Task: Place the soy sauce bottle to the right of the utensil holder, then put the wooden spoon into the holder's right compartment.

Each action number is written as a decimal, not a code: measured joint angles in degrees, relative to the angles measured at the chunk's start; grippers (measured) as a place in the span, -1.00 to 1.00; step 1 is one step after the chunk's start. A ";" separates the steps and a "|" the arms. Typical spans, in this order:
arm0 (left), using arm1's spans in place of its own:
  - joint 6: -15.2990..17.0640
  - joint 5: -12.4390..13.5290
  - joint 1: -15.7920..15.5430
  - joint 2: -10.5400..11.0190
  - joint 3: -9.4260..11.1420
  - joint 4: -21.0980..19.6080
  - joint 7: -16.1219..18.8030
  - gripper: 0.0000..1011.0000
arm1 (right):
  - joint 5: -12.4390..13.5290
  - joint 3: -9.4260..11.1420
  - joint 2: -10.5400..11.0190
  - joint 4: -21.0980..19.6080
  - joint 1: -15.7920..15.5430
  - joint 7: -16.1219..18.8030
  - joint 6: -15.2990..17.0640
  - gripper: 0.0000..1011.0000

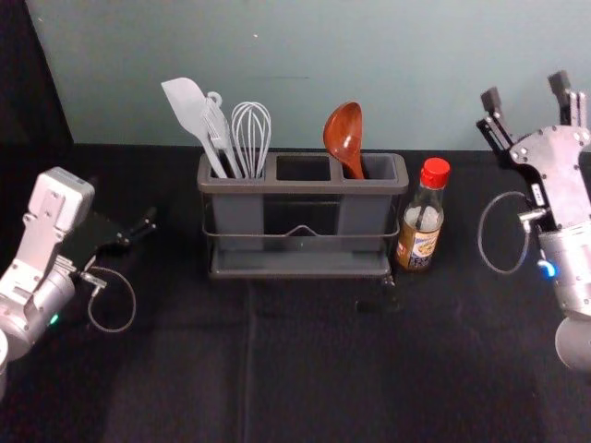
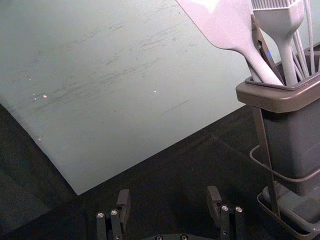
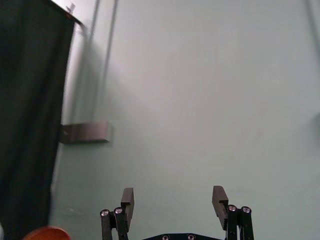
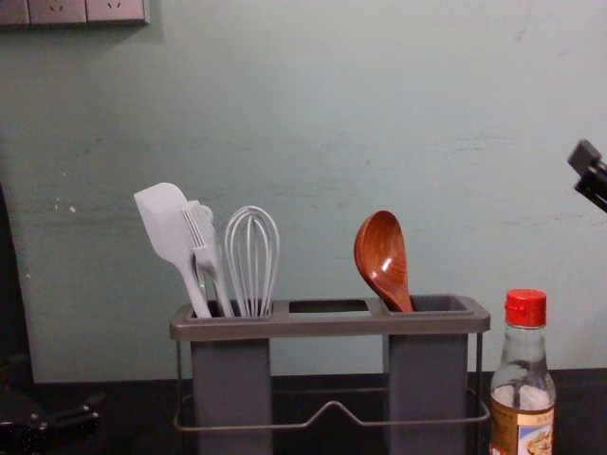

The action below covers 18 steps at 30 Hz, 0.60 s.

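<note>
In the head view, start low in the frame with the dark desk point(image 1: 314, 369). At the left edge, see the left gripper point(image 1: 146, 223) with fingers point(image 2: 123, 201) apart. At the upper right, find the right gripper point(image 1: 524, 89) raised, likewise parted. Right of centre, see the soy sauce bottle point(image 1: 422, 226) upright, just beside the right end of the utensil holder point(image 1: 300, 187). In its right compartment point(image 4: 429, 389), find the wooden spoon point(image 1: 343, 134), tilted left; in the left, a spatula point(image 1: 189, 106), brush point(image 1: 218, 129) and whisk point(image 1: 250, 134). Behind, see the wall point(image 1: 416, 55).
</note>
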 joint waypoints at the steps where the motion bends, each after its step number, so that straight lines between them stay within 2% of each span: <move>1: 0.00 0.00 0.00 0.00 0.00 0.00 0.00 0.99 | -1.69 0.70 -0.19 -0.29 -0.53 -1.58 0.48 0.98; 4: 0.00 0.00 0.00 0.00 0.00 0.00 0.00 0.99 | -4.28 1.58 -0.50 -0.64 -1.21 -3.75 1.42 0.98; 7: 0.00 0.00 0.00 0.00 0.00 0.00 0.00 0.99 | -9.22 2.79 -1.22 -1.32 -2.30 -7.69 4.01 0.98; 9: 0.00 0.00 0.00 0.00 0.00 0.00 0.00 0.99 | -10.90 3.21 -1.53 -1.55 -2.69 -9.05 5.29 0.98; 12: 0.00 0.00 0.00 0.00 0.00 0.00 0.00 0.99 | -14.02 3.85 -2.09 -2.48 -3.57 -11.85 9.25 0.98; 14: 0.00 0.00 0.00 0.00 0.00 0.00 0.00 0.99 | -15.02 3.99 -2.25 -3.16 -4.03 -12.95 11.70 0.98; 17: 0.00 0.00 0.00 0.00 0.00 0.00 0.00 0.99 | -16.83 3.99 -2.36 -4.50 -5.25 -14.92 17.85 0.98; 18: 0.00 0.00 0.00 0.00 0.00 0.00 0.00 0.99 | -16.83 3.99 -2.36 -4.50 -5.25 -14.92 17.85 0.98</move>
